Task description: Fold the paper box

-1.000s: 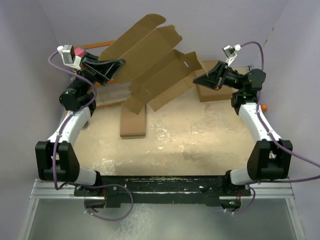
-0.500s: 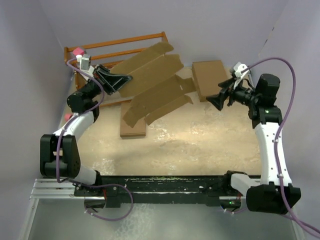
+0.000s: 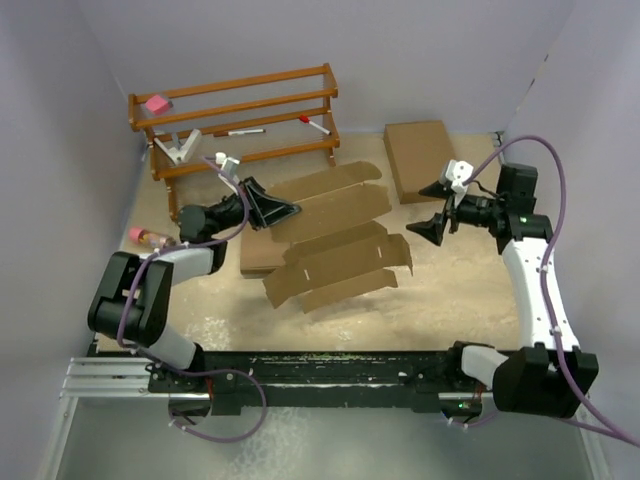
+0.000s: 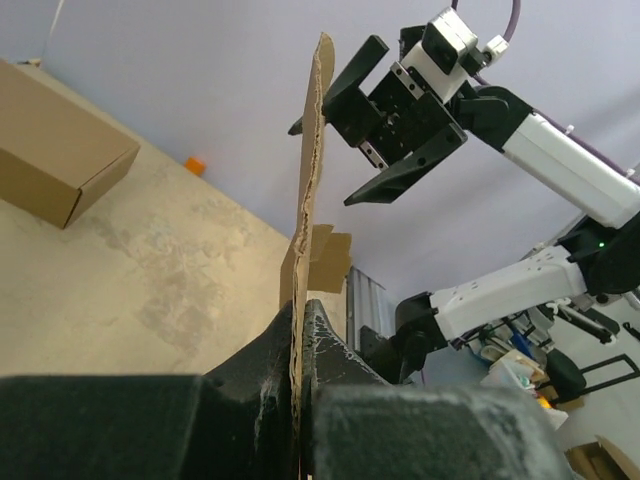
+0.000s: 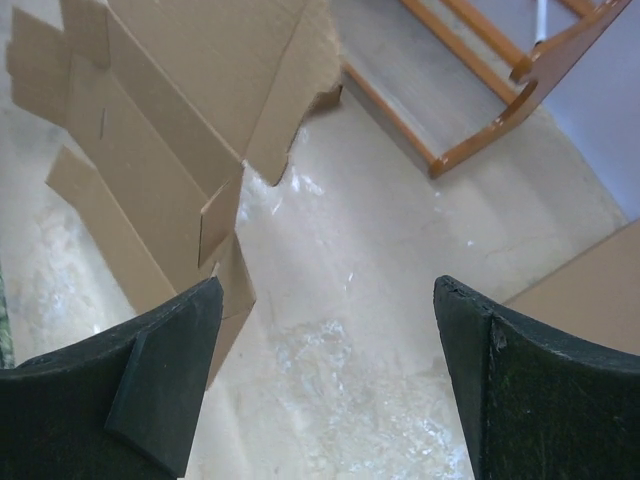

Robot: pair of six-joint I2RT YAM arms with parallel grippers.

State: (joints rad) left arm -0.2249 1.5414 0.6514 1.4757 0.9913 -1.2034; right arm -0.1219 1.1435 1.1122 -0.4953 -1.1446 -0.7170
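The paper box (image 3: pixel 335 240) is a flat brown die-cut blank with notched flaps, hanging tilted just above the sandy table (image 3: pixel 440 300). My left gripper (image 3: pixel 285 210) is shut on its left edge. In the left wrist view the blank (image 4: pixel 310 180) runs edge-on out of the pinched jaws of the left gripper (image 4: pixel 299 310). My right gripper (image 3: pixel 432 212) hovers off the blank's right end, open and apart from it. Between its spread fingers, the right gripper (image 5: pixel 330 290) holds only bare table, with the blank (image 5: pixel 150 120) up to the left.
A wooden rack (image 3: pixel 235 110) with markers and a pink item stands at the back left. A flat brown box (image 3: pixel 418 158) lies at the back right. A small brown box (image 3: pixel 262 258) lies partly under the blank. A pink object (image 3: pixel 145 237) lies by the left wall.
The right gripper opened, let go of the blank's right end and drew back to the right. The left arm swung down and forward, bringing the blank from high up to low over the table.
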